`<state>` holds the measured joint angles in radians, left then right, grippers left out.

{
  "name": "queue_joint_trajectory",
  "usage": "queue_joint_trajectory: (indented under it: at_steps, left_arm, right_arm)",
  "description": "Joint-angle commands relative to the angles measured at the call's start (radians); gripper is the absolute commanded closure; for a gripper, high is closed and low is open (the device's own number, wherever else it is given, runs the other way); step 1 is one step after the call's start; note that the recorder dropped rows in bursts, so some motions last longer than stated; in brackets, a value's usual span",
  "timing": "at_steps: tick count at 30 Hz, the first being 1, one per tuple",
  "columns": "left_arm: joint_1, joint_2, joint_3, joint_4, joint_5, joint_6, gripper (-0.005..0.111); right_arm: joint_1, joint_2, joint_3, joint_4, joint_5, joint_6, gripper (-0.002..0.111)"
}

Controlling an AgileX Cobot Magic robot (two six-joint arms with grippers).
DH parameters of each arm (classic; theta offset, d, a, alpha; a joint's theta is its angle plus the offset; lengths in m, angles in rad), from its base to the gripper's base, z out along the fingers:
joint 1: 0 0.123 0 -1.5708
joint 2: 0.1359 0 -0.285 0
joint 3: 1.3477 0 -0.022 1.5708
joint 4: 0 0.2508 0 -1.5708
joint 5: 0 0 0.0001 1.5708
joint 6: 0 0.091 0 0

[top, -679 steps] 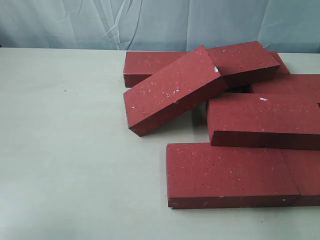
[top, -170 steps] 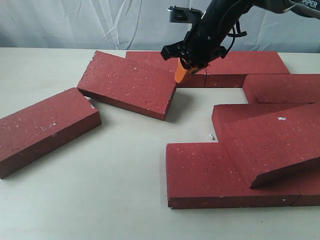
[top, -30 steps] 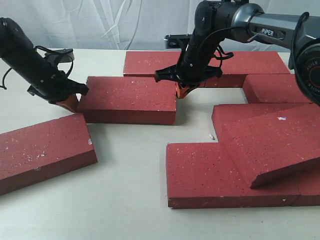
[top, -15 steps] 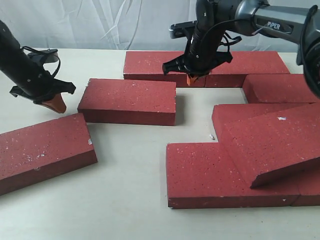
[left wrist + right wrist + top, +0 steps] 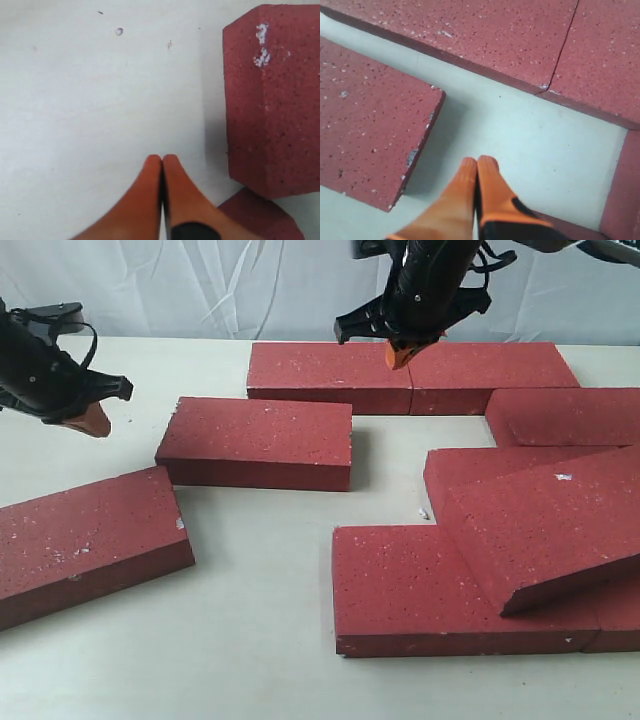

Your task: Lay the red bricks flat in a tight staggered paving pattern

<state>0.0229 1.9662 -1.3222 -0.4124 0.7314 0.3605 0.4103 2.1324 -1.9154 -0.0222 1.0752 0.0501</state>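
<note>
Several dark red speckled bricks lie on the pale table. One loose brick [image 5: 258, 442] lies flat mid-table, another [image 5: 85, 543] lies skewed at the lower left. Two bricks [image 5: 400, 375] sit end to end at the back. On the right, a tilted brick [image 5: 540, 525] leans on flat ones [image 5: 420, 590]. My left gripper [image 5: 92, 422] is shut and empty, raised left of the loose brick [image 5: 272, 95]. My right gripper [image 5: 399, 355] is shut and empty, lifted above the back row; in its wrist view its tip [image 5: 479, 161] hangs over the gap beside the loose brick [image 5: 367, 130].
A wrinkled pale curtain [image 5: 200, 285] hangs behind the table. Bare tabletop [image 5: 250, 640] stretches along the front and left. A small white chip [image 5: 422, 512] lies between the bricks. Another flat brick [image 5: 565, 415] sits at the right edge.
Both grippers have pulled up and away from the loose middle brick: the left one moved left, the right one rose toward the back. The brick lies straightened and still.
</note>
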Motion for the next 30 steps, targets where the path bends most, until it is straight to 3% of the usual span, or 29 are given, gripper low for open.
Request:
queue_joint_trajectory:
  at_steps: [1,7,14,21,30]
  left_arm:
    - [0.003,-0.114,0.114,0.004,-0.101,-0.02,0.107]
    - [0.003,-0.254,0.199,0.01,-0.152,-0.026,0.107]
    - [0.003,-0.398,0.205,0.077,-0.148,-0.046,0.107]
    - [0.005,-0.383,0.205,0.073,-0.195,-0.043,0.107]
    - [0.005,-0.344,0.205,0.042,-0.242,-0.043,0.107]
  right_arm:
    - [-0.001,-0.013,-0.003,0.176,0.049,-0.116,0.109]
    - [-0.001,-0.013,-0.003,0.252,0.017,-0.141,0.109]
    - [0.004,-0.013,-0.003,0.289,0.027,-0.142,0.109]
    - [0.068,-0.013,-0.003,0.231,0.012,-0.142,0.109]
    - [0.069,-0.004,-0.003,0.263,0.015,-0.142,0.109]
